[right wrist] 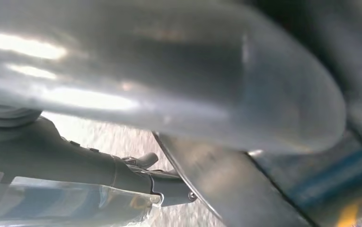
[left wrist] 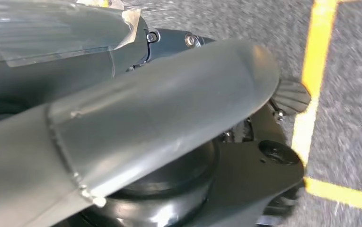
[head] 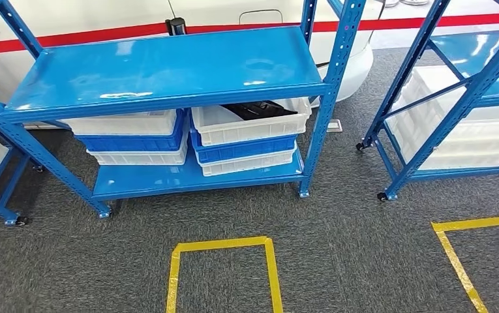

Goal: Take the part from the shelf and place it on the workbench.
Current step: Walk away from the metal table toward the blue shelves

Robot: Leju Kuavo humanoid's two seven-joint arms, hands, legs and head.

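A glossy blue steel shelf (head: 162,72) stands on coarse grey carpet (head: 338,261). On its lower tier, the black moulded part (head: 258,109) lies in the top white plastic crate (head: 250,124) of the right-hand stack. Left hand (left wrist: 169,123) and right hand (right wrist: 169,80) appear as smooth grey covers; finger state cannot be told, nor the part's relation to them.

A blue metal shelf (head: 162,68) on small wheels stood on grey carpet (head: 338,248), its glossy top level bare and reflecting light. On its lower level (head: 168,179) sat two stacks of plastic bins side by side: the left stack (head: 132,137) white, blue, white, and the right stack (head: 246,137) the same, with a dark part (head: 257,109) lying in its top white bin. Yellow tape outlines (head: 224,261) marked the carpet in front, and a second blue shelf (head: 468,98) holding white bins stood to the right.
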